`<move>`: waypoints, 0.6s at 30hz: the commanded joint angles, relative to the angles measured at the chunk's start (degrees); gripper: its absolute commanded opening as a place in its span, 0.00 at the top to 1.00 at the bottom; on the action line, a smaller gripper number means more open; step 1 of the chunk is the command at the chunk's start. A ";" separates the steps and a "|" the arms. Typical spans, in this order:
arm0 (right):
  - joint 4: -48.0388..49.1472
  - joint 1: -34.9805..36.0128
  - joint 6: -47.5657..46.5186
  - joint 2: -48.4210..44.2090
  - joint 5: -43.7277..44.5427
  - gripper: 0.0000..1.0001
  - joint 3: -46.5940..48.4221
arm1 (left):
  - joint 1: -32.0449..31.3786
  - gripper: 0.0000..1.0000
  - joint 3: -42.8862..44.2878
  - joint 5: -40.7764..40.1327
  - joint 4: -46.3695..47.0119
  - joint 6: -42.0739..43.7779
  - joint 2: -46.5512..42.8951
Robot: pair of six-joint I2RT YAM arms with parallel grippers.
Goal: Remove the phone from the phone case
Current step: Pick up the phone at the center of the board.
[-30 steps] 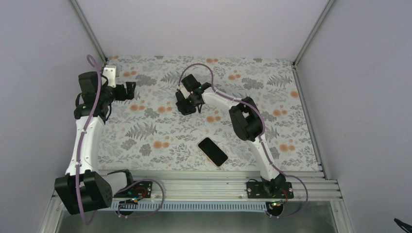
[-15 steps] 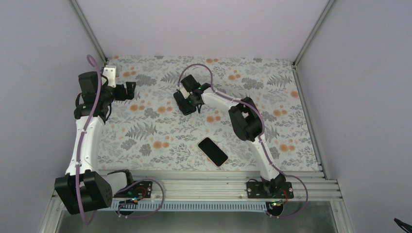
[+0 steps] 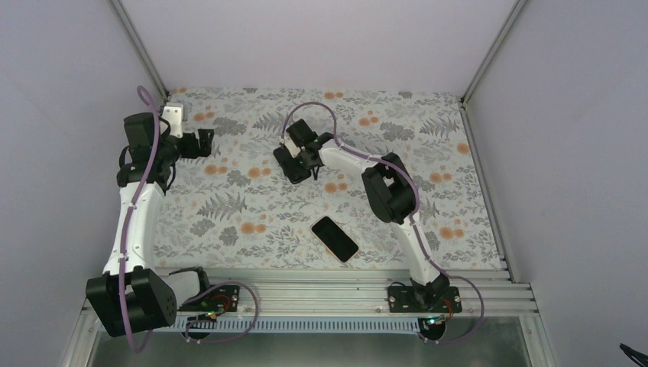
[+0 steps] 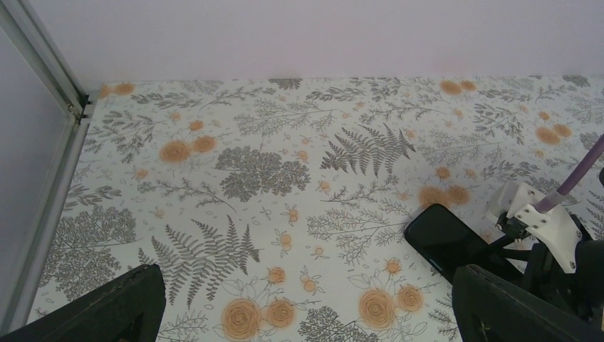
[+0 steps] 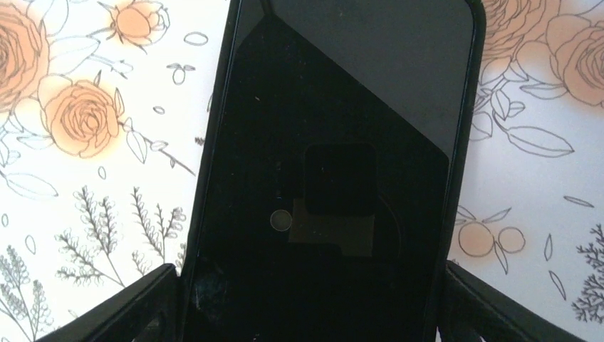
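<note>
A black phone (image 5: 342,107) with a glossy screen lies flat in a black phone case, whose rim (image 5: 474,57) frames it. My right gripper (image 5: 308,285) straddles its near end, with a finger pressed against each long side. From above, that gripper (image 3: 294,162) sits over the cased phone (image 3: 286,162) at mid-table. The left wrist view shows the same phone (image 4: 445,239) under the right wrist. My left gripper (image 3: 200,144) hovers open at the far left, nothing between its fingers (image 4: 121,306).
A second dark phone-like slab (image 3: 334,238) with a pale edge lies nearer the front rail (image 3: 321,287). A white bracket (image 3: 174,116) sits on my left arm's wrist. Walls close in the floral table (image 3: 428,153) on three sides.
The right gripper's jaws have narrowed onto the sides of the cased phone, and its wrist has shifted slightly. The left arm and the front slab have not moved.
</note>
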 commanded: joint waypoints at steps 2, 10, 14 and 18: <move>-6.55 -0.43 -3.59 -3.04 1.50 0.24 -5.09 | -0.19 0.00 1.20 0.03 0.88 -0.22 -0.03; -7.54 -0.65 -8.90 -3.50 5.09 0.12 -8.52 | -0.21 0.00 0.83 0.69 1.36 -0.16 0.19; -10.23 -0.65 -9.39 -1.27 4.61 0.03 -6.47 | -0.20 0.00 2.19 0.53 0.65 -0.13 0.84; -11.69 -0.65 -9.03 1.59 4.67 0.03 -4.68 | -0.21 0.00 2.53 0.72 0.85 0.38 1.12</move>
